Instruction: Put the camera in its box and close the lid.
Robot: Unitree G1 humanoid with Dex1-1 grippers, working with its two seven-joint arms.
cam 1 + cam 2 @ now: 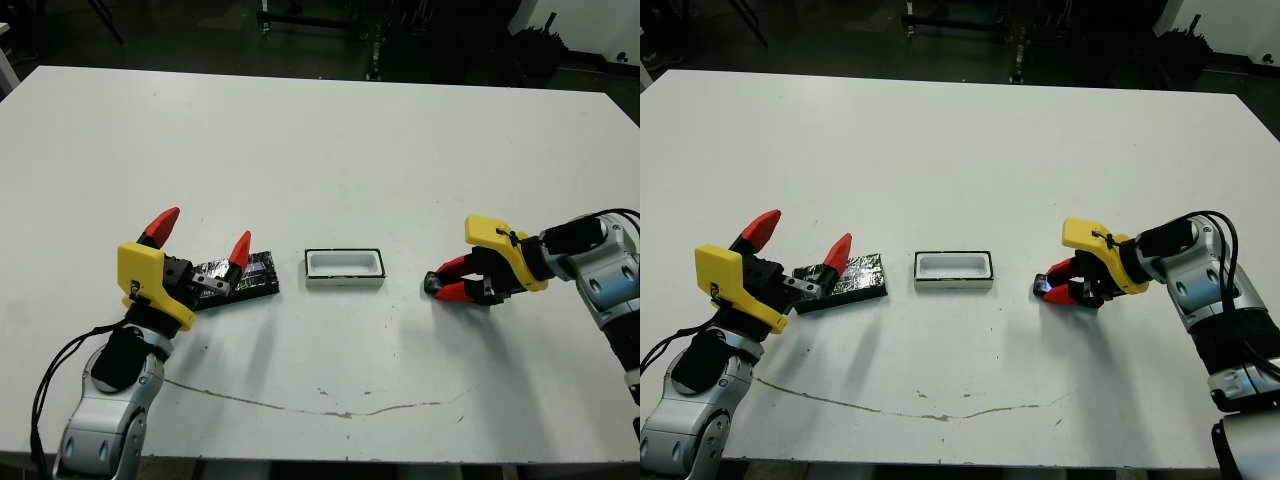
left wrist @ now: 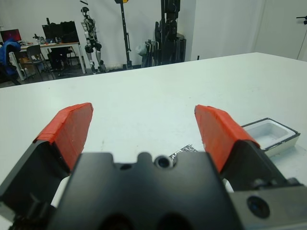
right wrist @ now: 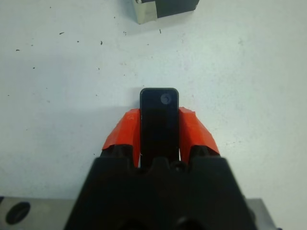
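Clamped from both sides, the camera (image 3: 159,120) was held between the two red-tipped fingers (image 3: 122,134) of the right gripper (image 1: 452,279), its lens end projecting past the fingertips. The left gripper (image 1: 200,232) was spread wide, with nothing between its fingers.

All positions were referred to the box (image 1: 344,268). The box was seen standing open near the middle of the table (image 1: 320,130), white lining upward, with nothing inside it. The camera, in the right gripper, was held low over the table on the robot's right of the box, apart from it and with its long axis pointing roughly toward it. Whether the camera was resting on the table or was just clear of it could not be determined. The lid (image 1: 240,278) was lying flat on the table on the robot's left of the box, close to it but not touching. The left gripper was positioned at the lid's far end from the box, one finger raised over the lid.

The step in hand was judged to be the pick-up and transfer of the camera; insertion and closing were not yet done. For the next move, the camera would need to be lifted above the dark rim, carried over the opening, and turned so that its length matched the length of the box before lowering and release. Only then could the lid be taken up and seated.
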